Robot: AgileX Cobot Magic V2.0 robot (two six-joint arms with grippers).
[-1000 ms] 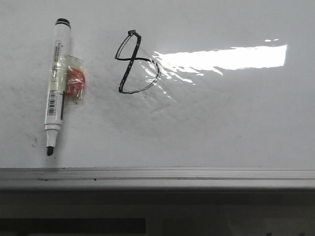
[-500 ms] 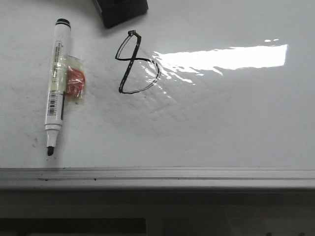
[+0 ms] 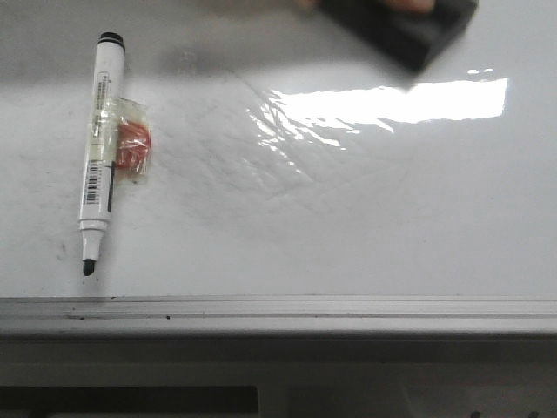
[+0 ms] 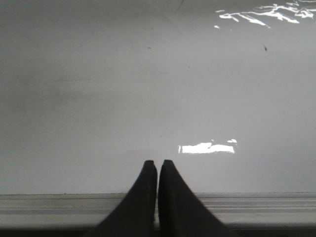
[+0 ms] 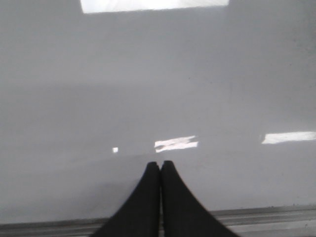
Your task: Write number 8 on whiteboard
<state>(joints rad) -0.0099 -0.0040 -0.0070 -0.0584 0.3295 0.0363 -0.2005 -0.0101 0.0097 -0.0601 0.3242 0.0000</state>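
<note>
The whiteboard (image 3: pixel 348 226) lies flat, glossy white, with a bright glare strip. No number 8 is in view on it; only faint grey smears show in its middle. A white marker (image 3: pixel 98 148) with its black tip bare lies at the left, pointing to the near edge, with an orange piece (image 3: pixel 132 148) taped to it. My left gripper (image 4: pixel 158 163) is shut with nothing in it, over bare board near the frame. My right gripper (image 5: pixel 160 164) is also shut and empty over bare board. Neither gripper appears in the front view.
A blurred black block (image 3: pixel 400 26), like an eraser, is over the board at the far right edge of the front view, with something skin-coloured on top of it. The grey metal frame (image 3: pixel 278 312) runs along the near edge.
The black figure 8 that stood right of the marker is gone, leaving smears. The black block came in at the far edge and swept to the right. The marker has not moved.
</note>
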